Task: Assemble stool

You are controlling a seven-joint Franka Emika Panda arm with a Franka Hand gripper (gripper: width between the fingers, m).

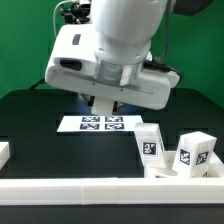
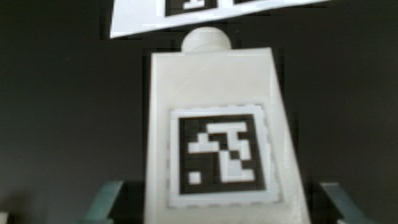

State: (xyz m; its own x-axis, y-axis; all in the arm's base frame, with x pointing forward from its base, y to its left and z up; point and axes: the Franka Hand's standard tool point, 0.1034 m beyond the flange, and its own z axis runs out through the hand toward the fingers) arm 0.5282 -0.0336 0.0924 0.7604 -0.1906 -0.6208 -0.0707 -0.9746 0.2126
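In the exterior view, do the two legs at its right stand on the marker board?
No, both legs stand clear of the marker board, near the rail.

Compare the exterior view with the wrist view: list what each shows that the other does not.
Exterior view only: the arm, one loose leg and a second loose leg at the exterior view's right, and the border rail. Wrist view only: a tagged leg with a peg at its end, between the fingertips. Both: the marker board and the black table.
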